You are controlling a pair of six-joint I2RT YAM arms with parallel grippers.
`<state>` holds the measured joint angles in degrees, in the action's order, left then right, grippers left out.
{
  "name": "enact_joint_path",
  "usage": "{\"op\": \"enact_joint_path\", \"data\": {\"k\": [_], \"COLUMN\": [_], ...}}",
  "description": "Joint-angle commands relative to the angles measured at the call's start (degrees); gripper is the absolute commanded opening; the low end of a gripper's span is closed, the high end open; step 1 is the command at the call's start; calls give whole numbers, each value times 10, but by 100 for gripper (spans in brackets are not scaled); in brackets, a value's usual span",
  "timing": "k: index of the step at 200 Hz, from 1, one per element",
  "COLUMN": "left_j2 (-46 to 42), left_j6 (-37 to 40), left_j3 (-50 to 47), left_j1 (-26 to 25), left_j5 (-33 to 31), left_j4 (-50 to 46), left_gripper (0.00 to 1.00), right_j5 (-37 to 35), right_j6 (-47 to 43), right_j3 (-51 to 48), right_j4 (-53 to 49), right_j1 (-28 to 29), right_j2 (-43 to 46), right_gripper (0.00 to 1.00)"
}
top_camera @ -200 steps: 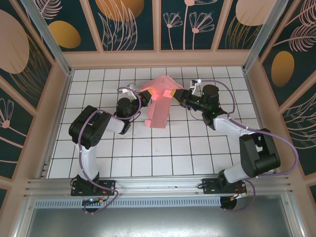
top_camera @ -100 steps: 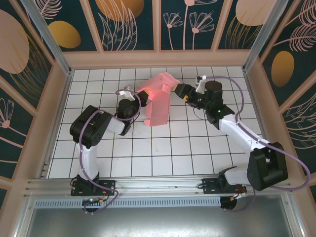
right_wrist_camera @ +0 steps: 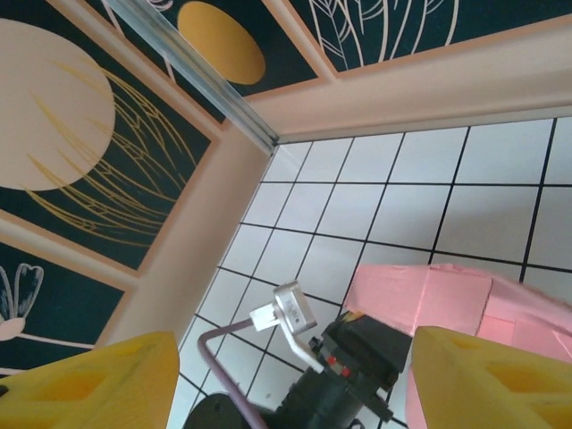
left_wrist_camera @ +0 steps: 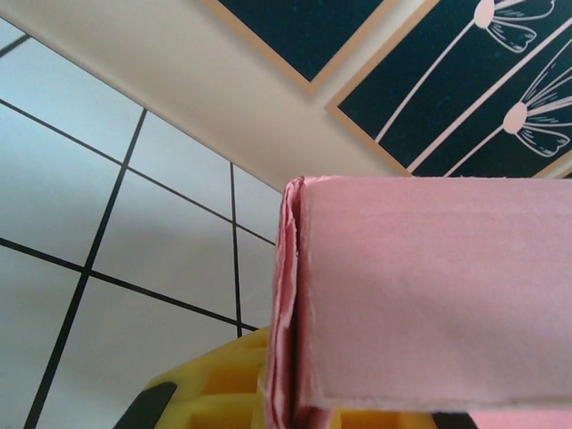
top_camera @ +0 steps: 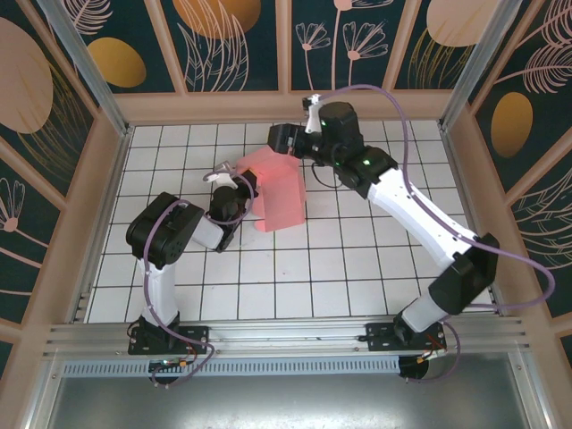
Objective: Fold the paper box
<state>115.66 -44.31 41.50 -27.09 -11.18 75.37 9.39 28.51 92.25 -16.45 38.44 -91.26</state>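
Well, what my next move turns on is this: the paper box [top_camera: 277,192] lies just below and to the near side of my right claw [top_camera: 282,140], which hangs over the box's far end, close to the back wall. From above, the box's long axis runs roughly from far to near, and it sits on the far middle of the tiled desk [top_camera: 357,268]. My right wrist view shows both yellow pads [right_wrist_camera: 98,380] spread wide with nothing between them, and the pink card shows low and to the right of the gap, so that claw is open and empty. My left claw [top_camera: 247,186] is at the box's left edge, pinched narrow on the card; its wrist view shows a doubled pink edge resting against a yellow pad [left_wrist_camera: 223,384]. I judge the left arm to be the anchor and the right the free one, nearer the far flaps. I cannot tell whether the box's underside touches the desk. By count I have one paper box, two arms and two claws, one clamped and one free.
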Motion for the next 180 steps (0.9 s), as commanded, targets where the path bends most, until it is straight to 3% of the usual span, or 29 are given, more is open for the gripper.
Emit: {"op": "enact_joint_path", "data": {"k": [1, 76, 140, 156, 170, 180], "left_j2": [-10, -3, -9, -10, -9, -10], "left_j6": [8, 6, 18, 17, 21, 22], "left_j3": [-4, -4, -10, -11, -10, -9], "left_j1": [1, 1, 1, 1, 1, 1], "left_j5": [-18, -24, -31, -36, -36, -36], "left_j4": [47, 44, 34, 32, 31, 28], "left_gripper": [0, 0, 0, 0, 0, 0], "right_j5": [-42, -51, -39, -42, -42, -43], "right_j6": [-14, 3, 13, 20, 24, 26], "right_j3": [64, 158, 185, 186, 186, 186], "right_j4": [-89, -162, -174, -176, -178, -179], "right_j1": [6, 17, 17, 17, 18, 18], "right_j2": [-57, -173, -199, -200, -200, -201], "right_gripper": [68, 50, 26, 18, 5, 3]}}
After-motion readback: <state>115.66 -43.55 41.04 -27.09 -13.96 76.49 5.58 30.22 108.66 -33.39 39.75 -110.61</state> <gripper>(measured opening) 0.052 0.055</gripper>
